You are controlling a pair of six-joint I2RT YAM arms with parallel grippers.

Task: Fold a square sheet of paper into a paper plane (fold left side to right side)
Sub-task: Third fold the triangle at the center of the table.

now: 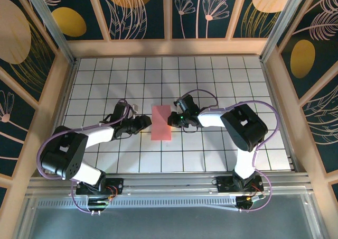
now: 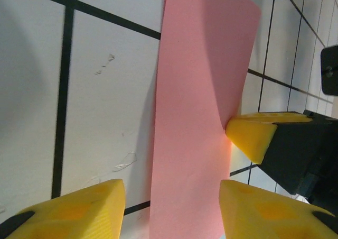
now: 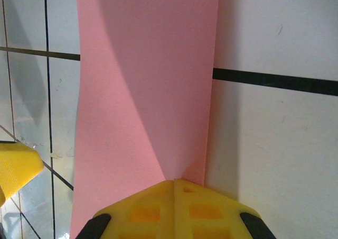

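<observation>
The square sheet of paper (image 1: 161,122) lies on the tiled table as a narrow pink rectangle, folded in half lengthwise. It runs up the middle of the left wrist view (image 2: 195,117) and of the right wrist view (image 3: 142,80). My left gripper (image 1: 145,122) is at its left edge, and its yellow jaws (image 2: 171,196) stand apart on either side of the strip without touching it. My right gripper (image 1: 171,120) is at the right edge. Its fingertips (image 3: 174,182) are closed together and rest on the paper near that long edge. One right finger (image 2: 253,136) touches the edge.
The white tiled table (image 1: 222,75) is boxed in by wooden walls (image 1: 169,47) at the back and sides. Both arms reach in from the near edge and meet at the centre. A yellow left fingertip (image 3: 16,165) shows beside the paper.
</observation>
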